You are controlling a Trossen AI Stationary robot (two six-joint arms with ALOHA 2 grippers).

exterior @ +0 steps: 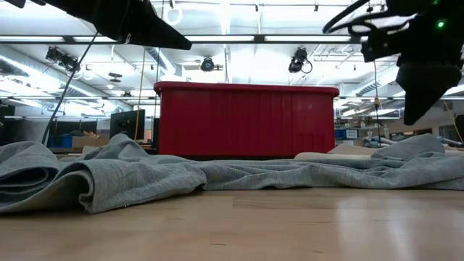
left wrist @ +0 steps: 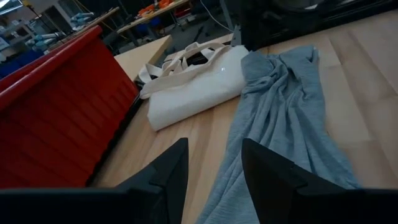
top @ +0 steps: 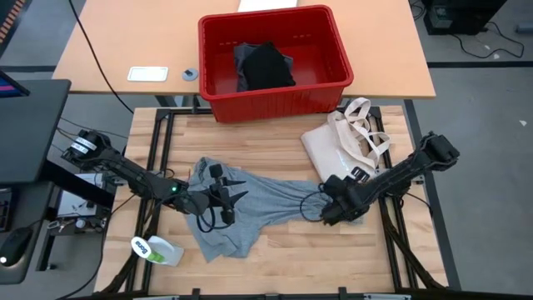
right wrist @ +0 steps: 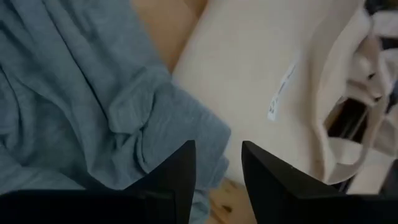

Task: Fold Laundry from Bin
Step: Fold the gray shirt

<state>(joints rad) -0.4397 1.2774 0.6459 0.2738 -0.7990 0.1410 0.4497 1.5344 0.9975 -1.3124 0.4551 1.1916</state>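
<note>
The light grey T-shirt [top: 250,208] lies crumpled and stretched across the wooden table, its right end [right wrist: 161,118] against the cream tote bag. My left gripper [top: 236,197] hovers open over the shirt's left part; in its wrist view [left wrist: 214,180] bare wood and the shirt's edge show between the fingers. My right gripper [top: 323,210] hovers open, pointing steeply down over the shirt's right end [right wrist: 217,180]. The red bin [top: 275,92] stands at the table's far edge with a black garment [top: 268,65] inside it.
The cream tote bag [top: 346,137] lies at the right, beside the bin, its loop handles toward the far right. A white bottle with a green label [top: 156,250] lies near the front left corner. Bare wood shows along the table's near edge.
</note>
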